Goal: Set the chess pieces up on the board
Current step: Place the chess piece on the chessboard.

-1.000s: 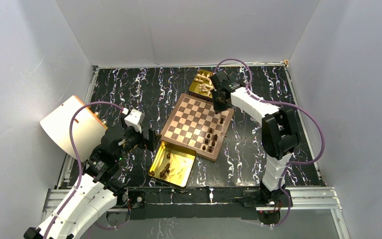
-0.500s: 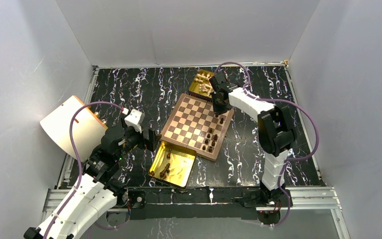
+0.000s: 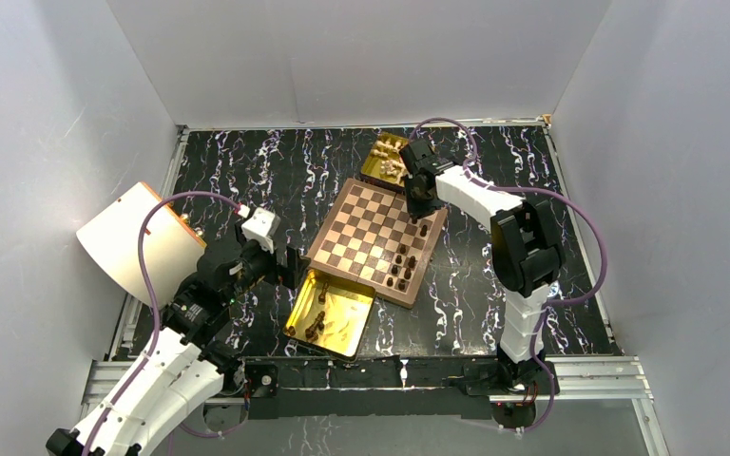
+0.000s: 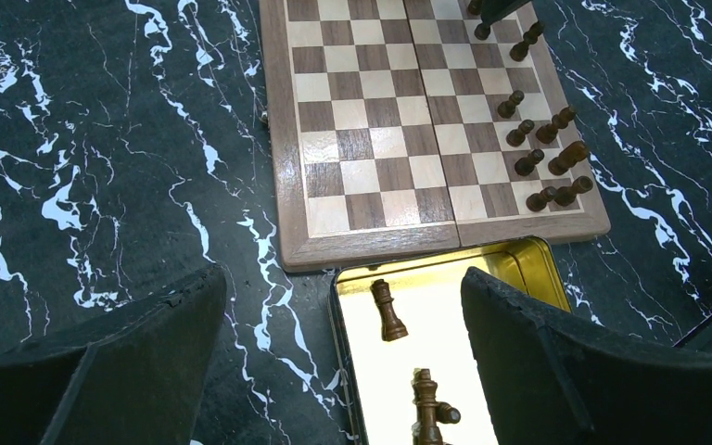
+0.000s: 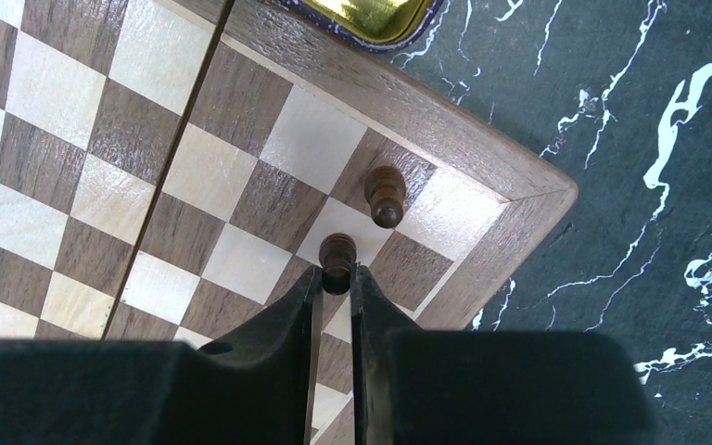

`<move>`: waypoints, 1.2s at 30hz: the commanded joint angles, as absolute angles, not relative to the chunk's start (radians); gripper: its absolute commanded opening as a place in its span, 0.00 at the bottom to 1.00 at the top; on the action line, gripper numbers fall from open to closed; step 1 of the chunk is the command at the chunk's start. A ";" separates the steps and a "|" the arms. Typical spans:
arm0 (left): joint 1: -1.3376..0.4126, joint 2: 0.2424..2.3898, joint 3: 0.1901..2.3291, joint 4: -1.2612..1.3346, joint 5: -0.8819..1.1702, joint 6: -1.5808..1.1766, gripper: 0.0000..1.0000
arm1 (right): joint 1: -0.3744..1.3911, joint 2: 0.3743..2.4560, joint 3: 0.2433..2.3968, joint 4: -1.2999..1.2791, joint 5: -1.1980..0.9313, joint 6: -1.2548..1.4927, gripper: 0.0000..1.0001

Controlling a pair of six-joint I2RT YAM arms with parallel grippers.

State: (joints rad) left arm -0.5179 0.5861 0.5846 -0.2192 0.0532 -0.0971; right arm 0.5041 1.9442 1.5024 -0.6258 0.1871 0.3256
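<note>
The right claw [image 5: 337, 278] is narrow, with a dark pawn [image 5: 337, 250] right at its tips. The pictures do not show whether it grips the pawn or not. The pawn stands upright on a square near the corner of the board [image 5: 482, 139]. In the right wrist view it is at 12 o'clock from the claw. A second pawn [image 5: 385, 197] stands just beside it, at 1 o'clock. To do this step well, the claw should open a little, then lift straight up, so it bumps neither pawn. The left claw [image 4: 341, 278] is wide and holds nothing. It hangs beside the gold tray [image 4: 426, 267], where a loose dark piece [image 4: 388, 311] lies.
</note>
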 commanded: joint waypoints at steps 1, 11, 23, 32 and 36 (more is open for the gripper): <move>-0.514 0.586 0.612 -0.208 0.070 -0.091 0.95 | 0.500 1.967 1.561 -0.638 0.198 0.317 0.24; -0.514 0.568 0.608 -0.211 0.068 -0.089 0.95 | 0.499 1.956 1.590 -0.670 0.225 0.308 0.30; -0.514 0.613 0.637 -0.255 0.069 -0.092 0.97 | 0.500 1.920 1.584 -0.665 0.185 0.301 0.38; -0.514 0.711 0.676 -0.300 0.099 -0.105 0.95 | 0.500 1.856 1.564 -0.661 0.176 0.301 0.44; -0.514 0.752 0.725 -0.342 0.048 -0.155 0.90 | 0.500 1.792 1.557 -0.658 0.179 0.292 0.45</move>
